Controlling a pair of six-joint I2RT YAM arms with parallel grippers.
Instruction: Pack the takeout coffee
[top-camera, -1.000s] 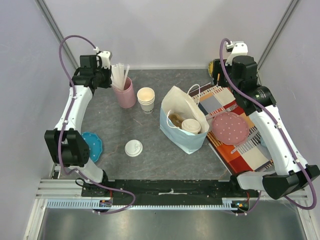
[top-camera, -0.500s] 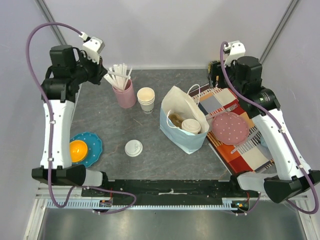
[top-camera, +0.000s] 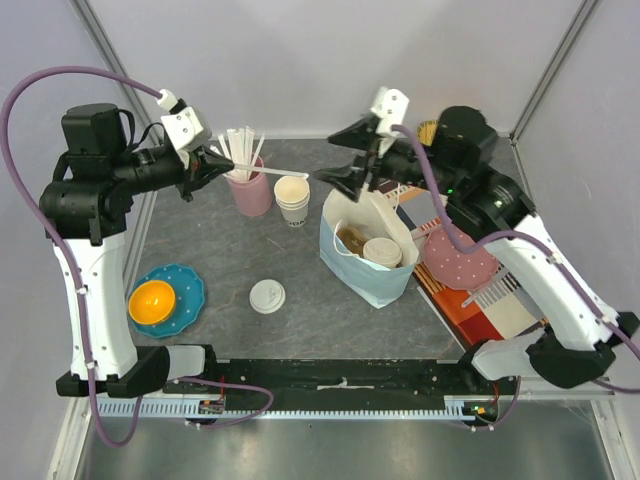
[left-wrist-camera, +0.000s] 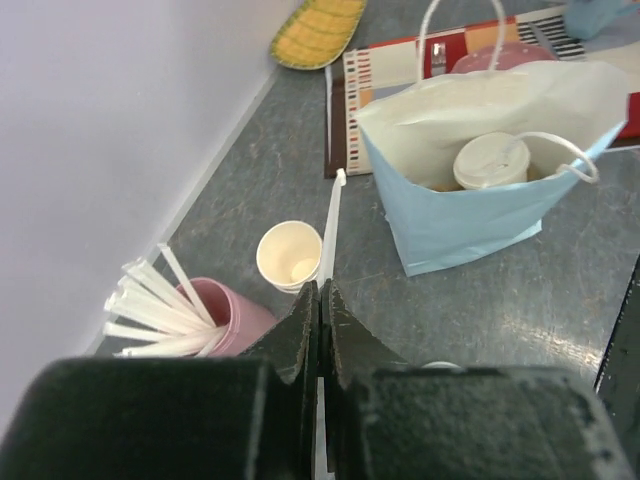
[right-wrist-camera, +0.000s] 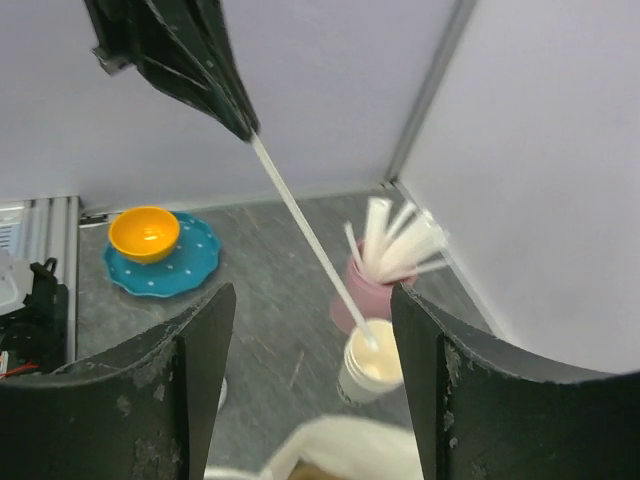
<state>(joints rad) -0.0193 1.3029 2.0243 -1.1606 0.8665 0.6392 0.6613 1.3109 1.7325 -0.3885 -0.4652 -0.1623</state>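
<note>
Takeout coffee (top-camera: 382, 251): small white paper cup w/ round white plastic lid, upright inside light-blue paper bag (top-camera: 372, 283) on counter (top-camera: 230, 260). L tool (top-camera: 210, 166) clamped on white wrapped straw (top-camera: 265, 172), straw tip high above stack of lidless cups (top-camera: 292, 198). R tool (top-camera: 343, 156) jaws apart, empty, above bag's far rim.

Both of my arms are built alike. The left arm (top-camera: 88, 270) and the right arm (top-camera: 550, 275) have smooth white link shells set between bulky black joint housings (top-camera: 90, 130), and each ends in a rounded black base block (top-camera: 140, 370). A mauve cable (top-camera: 80, 68) runs along each arm, and a small white camera mount (top-camera: 186, 126) caps each wrist. In my wrist views the jaws are matte black wedges tapering to thin tips.
</note>
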